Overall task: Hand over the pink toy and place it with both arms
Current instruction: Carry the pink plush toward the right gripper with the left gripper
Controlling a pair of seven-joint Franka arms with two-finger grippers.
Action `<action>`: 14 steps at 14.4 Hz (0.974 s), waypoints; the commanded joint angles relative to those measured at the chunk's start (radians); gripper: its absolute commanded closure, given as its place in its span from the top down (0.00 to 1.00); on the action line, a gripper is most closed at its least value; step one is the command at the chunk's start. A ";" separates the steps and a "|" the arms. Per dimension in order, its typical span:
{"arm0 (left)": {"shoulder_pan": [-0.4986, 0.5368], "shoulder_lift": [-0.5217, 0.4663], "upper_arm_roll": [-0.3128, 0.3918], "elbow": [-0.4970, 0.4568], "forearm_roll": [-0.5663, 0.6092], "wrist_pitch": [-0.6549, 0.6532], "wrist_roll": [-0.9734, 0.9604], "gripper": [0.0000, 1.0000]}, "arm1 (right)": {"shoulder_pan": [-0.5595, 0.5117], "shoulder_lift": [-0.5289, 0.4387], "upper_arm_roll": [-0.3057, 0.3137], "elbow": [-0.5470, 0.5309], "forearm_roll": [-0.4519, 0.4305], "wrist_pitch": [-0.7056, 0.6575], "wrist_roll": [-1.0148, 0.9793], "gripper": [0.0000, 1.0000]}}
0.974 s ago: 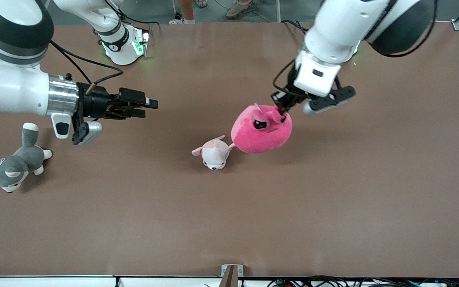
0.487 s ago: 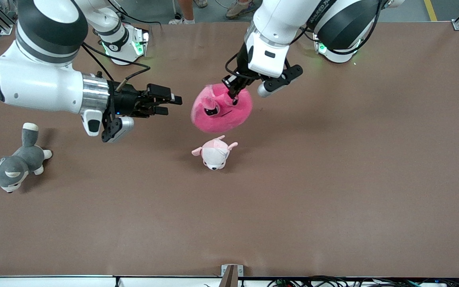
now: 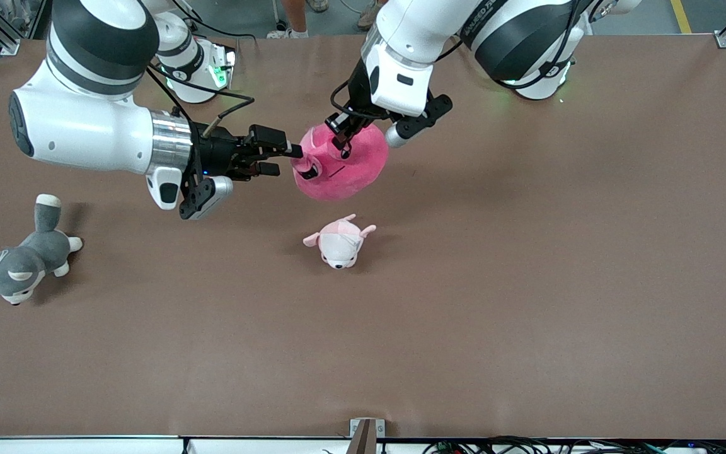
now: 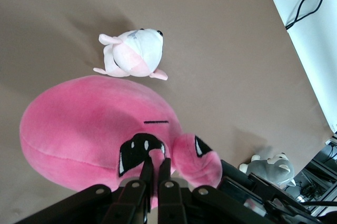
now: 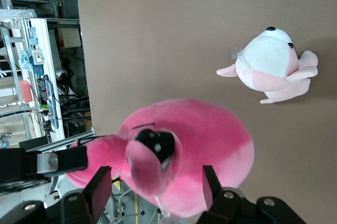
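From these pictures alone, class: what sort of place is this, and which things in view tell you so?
Most likely a robotics lab. Two white arms work over a brown table: the left gripper holds a pink toy up to the open right gripper. Equipment racks and cables stand around it.

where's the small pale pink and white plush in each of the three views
Front view: the small pale pink-and-white plush animal lies on the brown table, nearer the front camera than the held toy.
Left wrist view: it shows here, lying on the table past the held toy.
Right wrist view: it shows here, again on the table.
Shared landmark: the large round hot-pink plush toy, pinched by the left gripper, with the right gripper open at its side.
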 commanded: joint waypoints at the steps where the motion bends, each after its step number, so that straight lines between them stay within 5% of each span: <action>1: -0.012 0.020 0.006 0.041 -0.007 -0.002 -0.016 0.00 | 0.010 -0.002 -0.007 -0.007 -0.005 0.012 -0.007 0.78; 14: -0.012 0.022 0.006 0.041 -0.005 0.012 -0.016 0.00 | 0.058 0.003 -0.007 -0.006 -0.074 0.066 -0.006 0.75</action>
